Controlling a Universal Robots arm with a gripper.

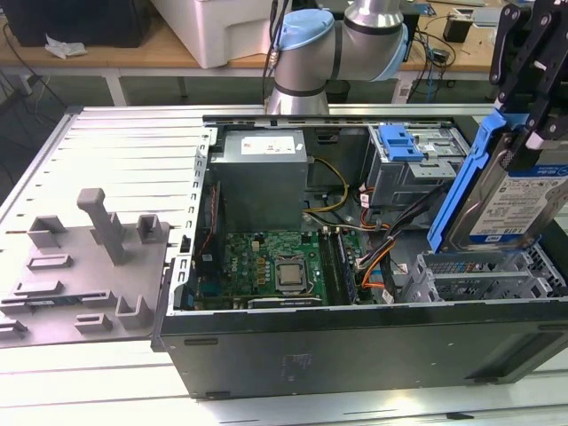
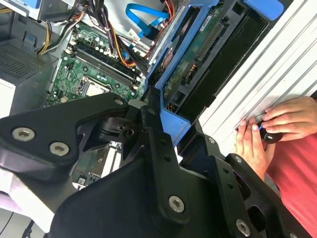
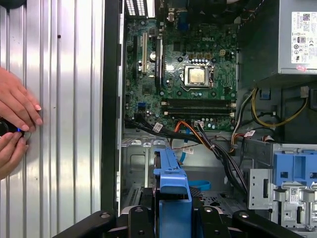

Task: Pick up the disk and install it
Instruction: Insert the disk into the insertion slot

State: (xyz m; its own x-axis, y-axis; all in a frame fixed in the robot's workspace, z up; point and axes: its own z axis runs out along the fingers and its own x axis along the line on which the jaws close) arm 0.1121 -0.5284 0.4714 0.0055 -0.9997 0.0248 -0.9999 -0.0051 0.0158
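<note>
Pincer [image 1: 525, 124]: clamped on the upper end of the disk [image 1: 519, 200], one black finger on each side. The disk is off the desk [image 1: 115, 142], standing on edge and tilted, with its labelled face toward the exterior camera. Its blue carrier bracket [image 1: 460, 182] runs down the side toward the exterior view's left.

Location: the disk hangs over the open computer case [image 1: 355, 355], directly above the grey perforated drive cage [image 1: 479, 277] at the near corner on the exterior view's right. Whether its lower edge touches the cage cannot be told.

Second wrist view: the underside of the disk shows a green circuit board inside the blue frame.

Case interior: the motherboard [image 1: 280, 262] lies exposed on the floor, with a grey power supply [image 1: 262, 177] behind it. A blue latch piece [image 1: 399, 142] sits on a second grey cage at the far side.

Surroundings: a grey fixture plate [image 1: 80, 266] lies on the desk at the exterior view's left. A person's hands [image 3: 15, 119] rest on the ribbed desk beside the case, around a small black object.
</note>
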